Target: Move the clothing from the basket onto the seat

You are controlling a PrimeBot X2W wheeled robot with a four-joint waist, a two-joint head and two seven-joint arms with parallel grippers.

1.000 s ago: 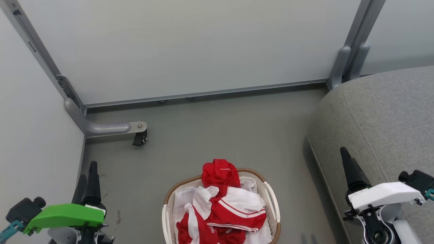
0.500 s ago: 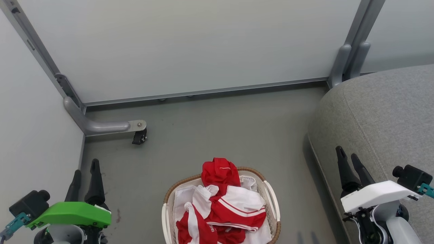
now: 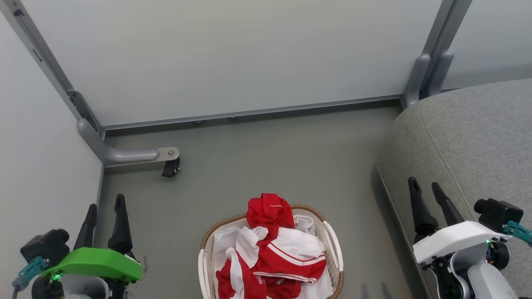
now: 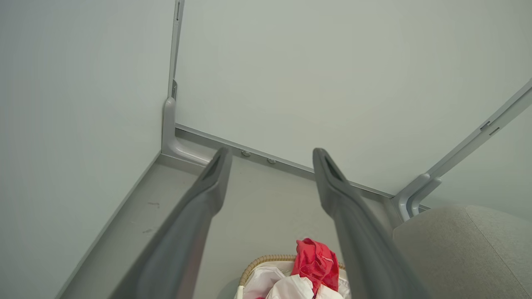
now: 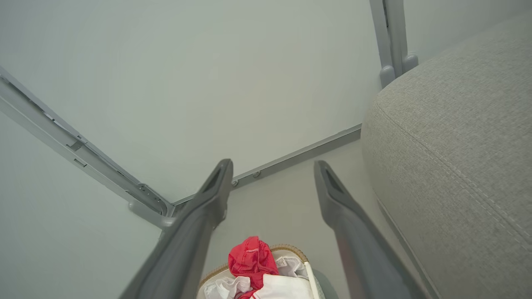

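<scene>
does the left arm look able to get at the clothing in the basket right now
Probably yes: the left gripper hangs with jaws open beside the basket, the clothing is heaped above its rim, and just bare floor lies between them.

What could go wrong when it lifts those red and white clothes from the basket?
The clothes lie tangled in a heap, so the jaws might pull up several pieces and drop some on the floor. A snagged piece might tip the basket. The sofa sits close beside the right arm, which could bump it.
</scene>
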